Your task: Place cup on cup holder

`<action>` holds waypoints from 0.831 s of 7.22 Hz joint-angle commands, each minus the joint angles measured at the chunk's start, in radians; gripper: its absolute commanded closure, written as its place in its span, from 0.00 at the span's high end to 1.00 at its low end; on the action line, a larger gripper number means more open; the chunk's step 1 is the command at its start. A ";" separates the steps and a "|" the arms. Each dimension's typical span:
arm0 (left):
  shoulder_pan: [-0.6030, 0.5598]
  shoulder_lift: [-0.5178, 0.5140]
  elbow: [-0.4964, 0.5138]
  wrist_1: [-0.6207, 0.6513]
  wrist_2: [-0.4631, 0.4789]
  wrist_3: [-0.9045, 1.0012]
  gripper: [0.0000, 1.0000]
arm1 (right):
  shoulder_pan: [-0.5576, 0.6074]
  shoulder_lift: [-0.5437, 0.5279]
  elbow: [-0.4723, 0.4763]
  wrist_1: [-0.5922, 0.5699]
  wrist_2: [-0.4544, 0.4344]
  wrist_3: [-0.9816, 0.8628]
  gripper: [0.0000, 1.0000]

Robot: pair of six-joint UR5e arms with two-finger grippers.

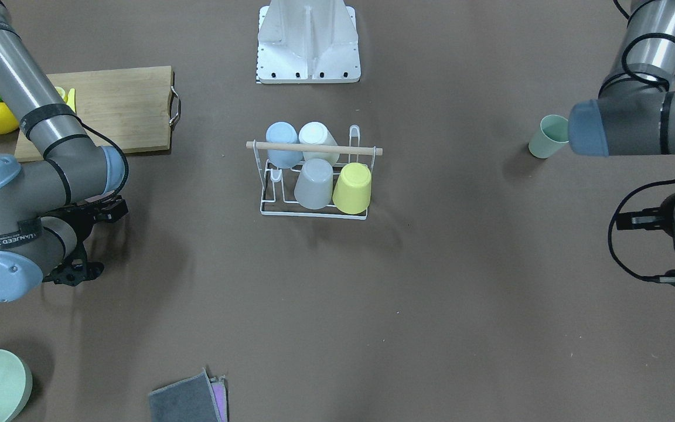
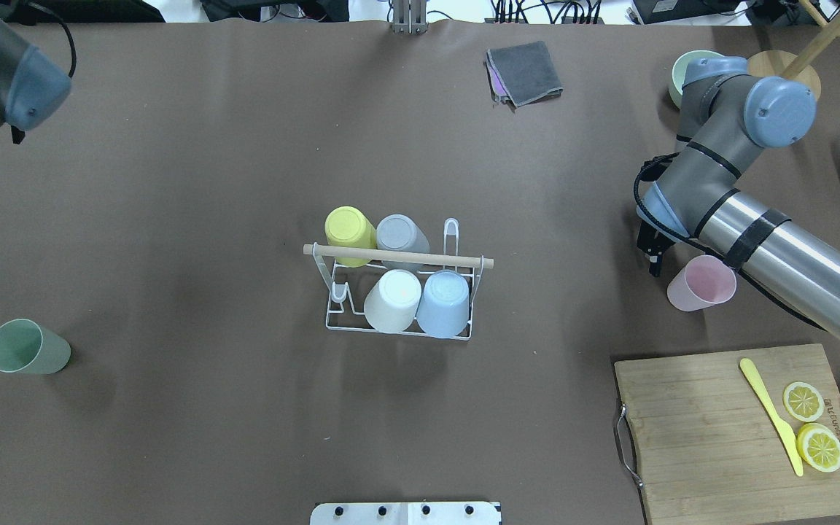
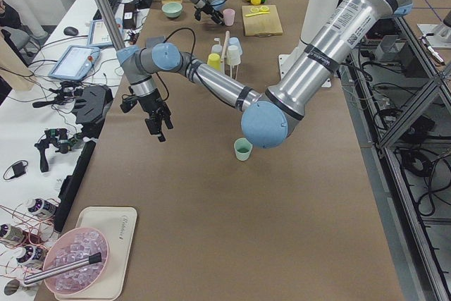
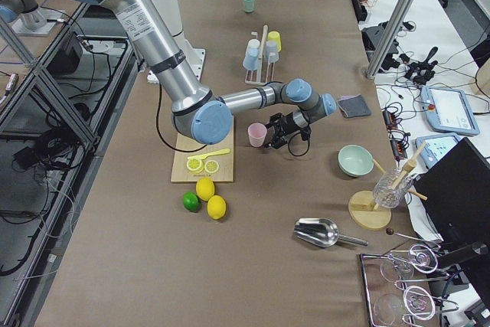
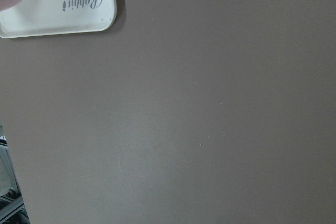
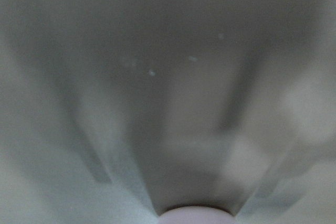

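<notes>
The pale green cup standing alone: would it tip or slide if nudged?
Probably tips easily: the pale green tapered cup stands upright on its narrower base. It looks empty and thin-walled, so likely light, sliding readily on the brown table cover.

Green cup (image 1: 548,136) partly behind the left arm (image 1: 636,126)

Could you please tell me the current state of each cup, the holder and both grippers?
cup holder: upright, four cups on it, two spots free
yellow cup: inverted on holder
grey cup: inverted on holder
white cup: inverted on holder
blue cup: inverted on holder
pink cup: upright on table
green cup: upright on table
right gripper: beside pink cup, jaws open
left gripper: open, empty
</notes>
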State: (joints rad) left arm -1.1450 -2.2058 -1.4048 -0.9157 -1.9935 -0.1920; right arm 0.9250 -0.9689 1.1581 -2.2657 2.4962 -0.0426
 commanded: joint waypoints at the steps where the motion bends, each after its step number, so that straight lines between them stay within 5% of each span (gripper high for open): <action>1: 0.068 -0.003 -0.022 0.049 -0.004 0.003 0.98 | -0.002 -0.001 -0.008 -0.001 -0.003 -0.005 0.97; 6: 0.186 0.020 -0.149 0.176 -0.004 0.074 0.98 | -0.002 0.006 -0.006 -0.072 0.000 -0.049 0.91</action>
State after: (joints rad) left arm -0.9917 -2.1939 -1.5303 -0.7546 -1.9972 -0.1275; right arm 0.9235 -0.9647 1.1513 -2.3241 2.4952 -0.0811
